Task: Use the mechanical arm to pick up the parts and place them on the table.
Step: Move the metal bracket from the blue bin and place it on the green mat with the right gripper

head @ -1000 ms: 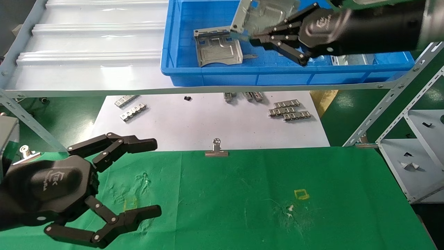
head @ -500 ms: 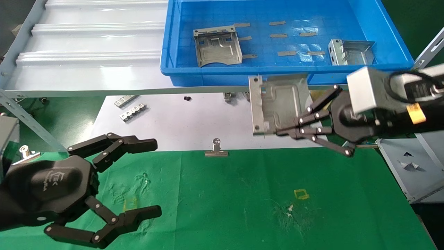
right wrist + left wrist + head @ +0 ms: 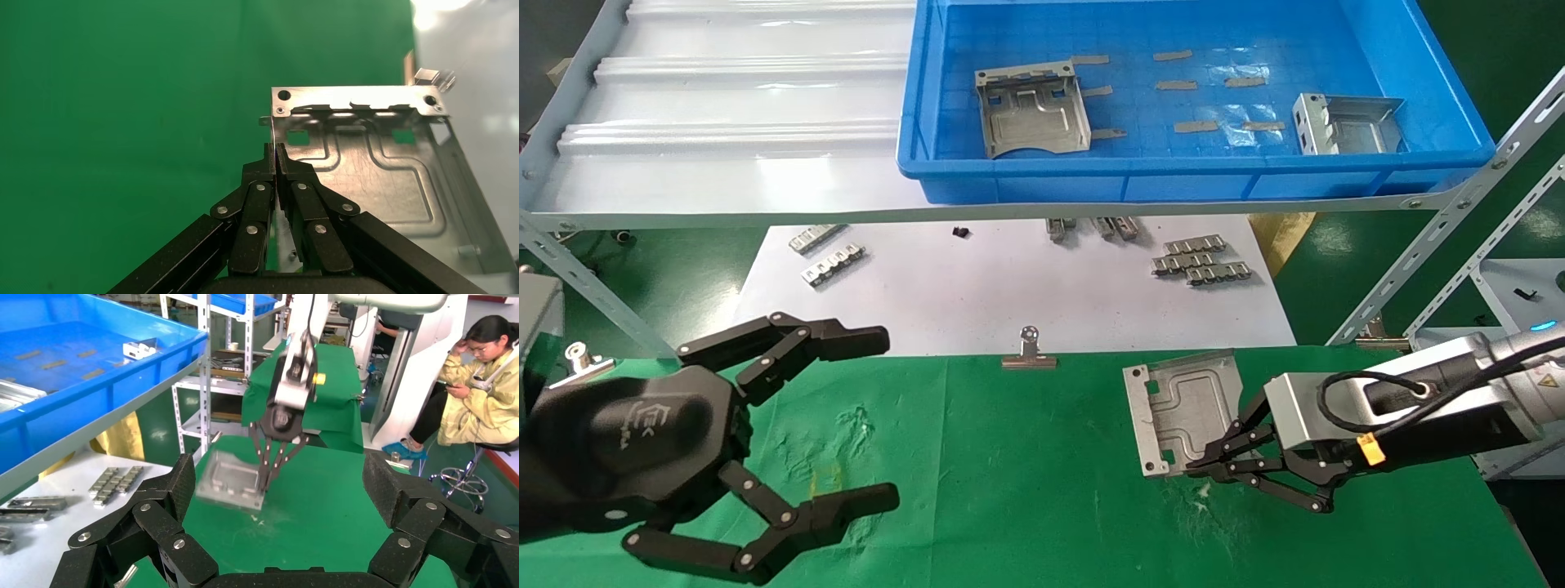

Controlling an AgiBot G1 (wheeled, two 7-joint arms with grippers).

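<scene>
Over the green table (image 3: 1050, 490), at about four o'clock, the right tool (image 3: 1214, 457) pinches a stamped sheet-metal plate (image 3: 1185, 408) by its edge, low above the cloth. Lower it flat before letting go. At eight o'clock the left tool (image 3: 789, 425) idles, fingers spread.

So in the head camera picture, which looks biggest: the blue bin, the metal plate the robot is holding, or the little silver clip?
1. Blue bin
2. Metal plate, held by the right gripper over the green table
3. Silver clip
</scene>
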